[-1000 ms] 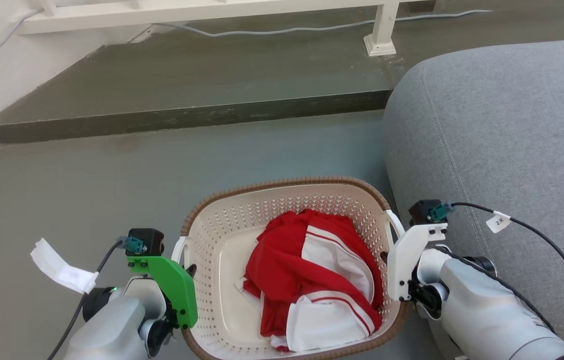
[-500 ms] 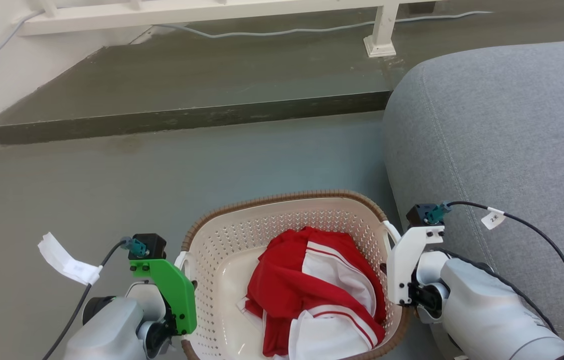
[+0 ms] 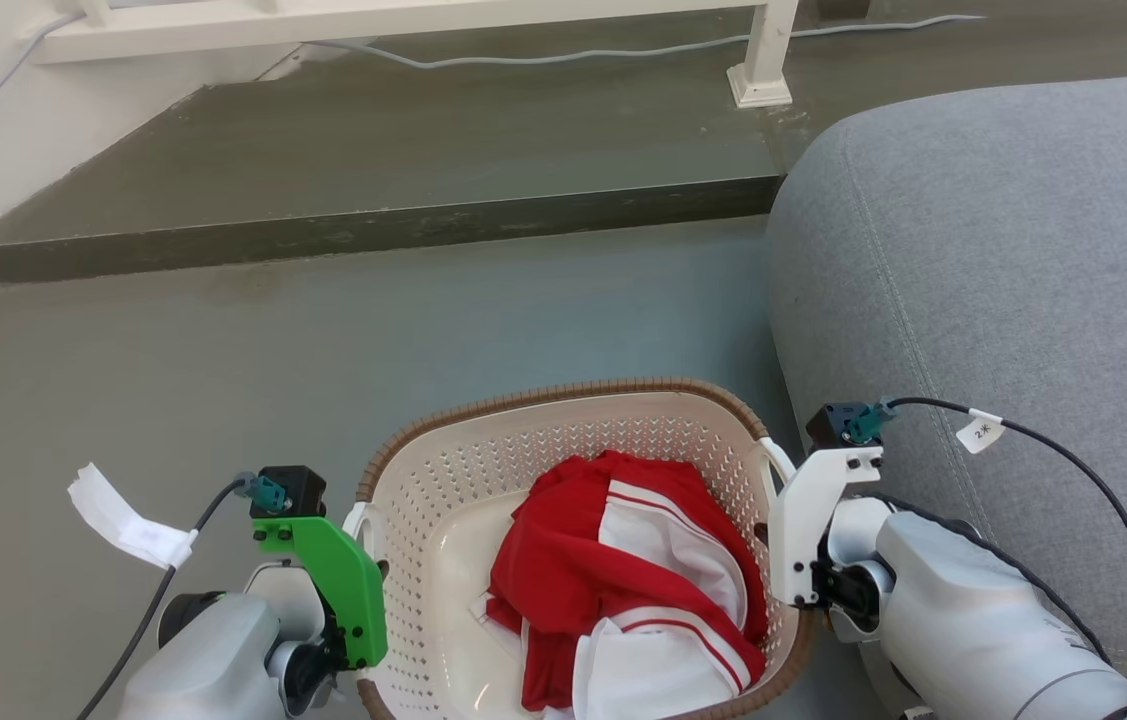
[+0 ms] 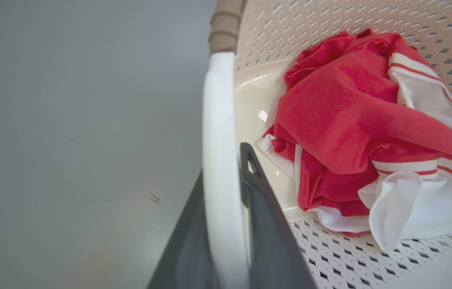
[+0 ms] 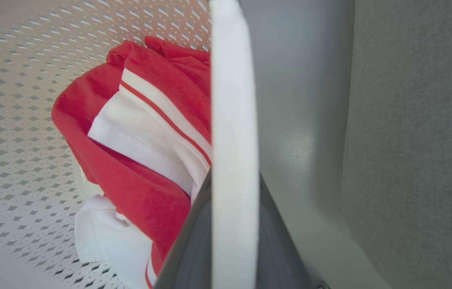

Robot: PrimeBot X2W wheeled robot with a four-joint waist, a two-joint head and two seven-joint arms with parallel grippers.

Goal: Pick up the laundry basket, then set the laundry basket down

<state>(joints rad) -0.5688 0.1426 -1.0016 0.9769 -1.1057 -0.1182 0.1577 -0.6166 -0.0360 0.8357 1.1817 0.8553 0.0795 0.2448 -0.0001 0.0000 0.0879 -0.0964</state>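
Head view: the laundry basket (image 3: 563, 390) sits low in front of the robot, between the two arms, on or just above the grey floor (image 3: 223, 380); whether its base touches the floor cannot be told. Its right side is just beside a grey sofa (image 3: 1003, 250). A crumpled red and white garment (image 3: 613, 580) lies inside, toward the right half of the basket's bottom.

In the left wrist view, the left end effector (image 4: 223, 164) is closed down on the left handle (image 4: 217, 120), one dark finger (image 4: 264, 224) on the basket side and the other on the floor side, both pressed against the white bar. In the right wrist view, the right end effector (image 5: 234, 180) grips the right handle (image 5: 232, 100) the same way, its fingers tight on either side of the bar, with the sofa close by on the outer side.

Beyond the basket, a raised step (image 3: 423, 150) carries a white frame leg (image 3: 761, 60), and a pale cable (image 3: 543, 58) runs along it.
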